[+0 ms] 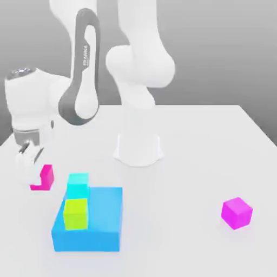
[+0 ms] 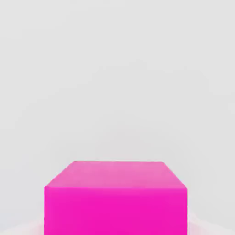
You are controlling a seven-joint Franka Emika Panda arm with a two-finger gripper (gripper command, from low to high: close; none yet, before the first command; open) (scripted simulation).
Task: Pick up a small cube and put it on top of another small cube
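Note:
The small hot-pink cube (image 1: 47, 175) is low over the white table at the exterior view's left. My gripper (image 1: 35, 172) comes down on it from above, and one white finger covers the cube's upper left part. The jaws are shut on this cube. In the hand view the same pink cube (image 2: 115, 197) sits very close to the camera. The other small cube, cyan (image 1: 78, 184), stands just right of the pink one at the far left corner of a big blue block. I cannot tell whether it rests on the block or on the table behind it.
A lime-green small cube (image 1: 76, 212) lies on the large flat blue block (image 1: 103, 224), directly in front of the cyan cube. A purplish-magenta cube (image 1: 237, 212) sits alone at the exterior view's right. The arm's white base (image 1: 138, 149) stands at the table's middle back.

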